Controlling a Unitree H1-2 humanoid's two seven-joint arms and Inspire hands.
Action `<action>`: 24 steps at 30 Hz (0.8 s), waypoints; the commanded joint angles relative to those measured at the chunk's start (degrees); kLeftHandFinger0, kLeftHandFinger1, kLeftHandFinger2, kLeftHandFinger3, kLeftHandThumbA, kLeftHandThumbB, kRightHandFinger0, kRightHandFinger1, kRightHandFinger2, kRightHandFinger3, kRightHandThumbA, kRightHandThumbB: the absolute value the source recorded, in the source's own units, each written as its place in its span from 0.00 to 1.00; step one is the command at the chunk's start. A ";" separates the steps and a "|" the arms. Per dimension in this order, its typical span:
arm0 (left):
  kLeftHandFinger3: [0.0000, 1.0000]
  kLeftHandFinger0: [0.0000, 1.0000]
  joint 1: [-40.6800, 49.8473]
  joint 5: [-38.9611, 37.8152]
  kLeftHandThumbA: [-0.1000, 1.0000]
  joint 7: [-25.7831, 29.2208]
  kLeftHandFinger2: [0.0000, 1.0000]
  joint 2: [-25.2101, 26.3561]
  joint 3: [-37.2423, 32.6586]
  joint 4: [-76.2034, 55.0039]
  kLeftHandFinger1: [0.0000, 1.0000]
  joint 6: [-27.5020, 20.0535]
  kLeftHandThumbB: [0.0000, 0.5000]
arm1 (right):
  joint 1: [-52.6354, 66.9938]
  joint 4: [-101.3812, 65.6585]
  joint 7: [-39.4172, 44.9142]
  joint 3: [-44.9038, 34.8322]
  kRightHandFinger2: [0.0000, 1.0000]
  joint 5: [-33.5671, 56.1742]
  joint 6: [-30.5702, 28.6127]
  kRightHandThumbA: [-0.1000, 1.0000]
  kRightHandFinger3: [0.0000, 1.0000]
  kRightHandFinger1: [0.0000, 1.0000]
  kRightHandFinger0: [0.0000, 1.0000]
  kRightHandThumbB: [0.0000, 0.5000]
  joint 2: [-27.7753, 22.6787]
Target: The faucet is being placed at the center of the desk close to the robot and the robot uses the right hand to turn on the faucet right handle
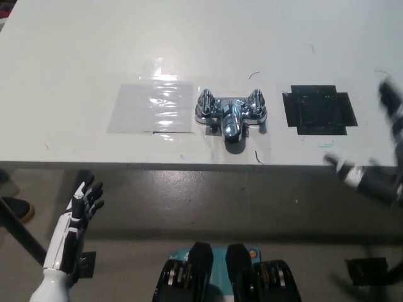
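A chrome faucet [230, 113] stands on the white desk [189, 38], near the middle of its front edge, with the spout pointing toward me. Its right handle [256, 104] and left handle [205, 106] sit on either side of the spout. My black right hand [376, 179] is at the picture's far right, blurred, over the desk's front edge. Its fingers are spread and hold nothing, and it is well to the right of the faucet. My white left hand [79, 211] rests below the desk edge at lower left, fingers apart.
A shiny clear plastic sheet [153, 107] lies flat just left of the faucet. A black taped square [319, 110] lies to its right, between the faucet and my right hand. Grey floor shows below the desk edge, with a dark object [368, 270] at bottom right.
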 commanded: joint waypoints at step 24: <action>1.00 1.00 -2.56 0.62 1.00 -1.17 1.00 -3.45 -4.71 -3.12 1.00 -2.85 0.35 | -59.53 48.33 24.67 23.69 1.00 -18.56 29.43 1.00 1.00 1.00 1.00 0.54 -7.26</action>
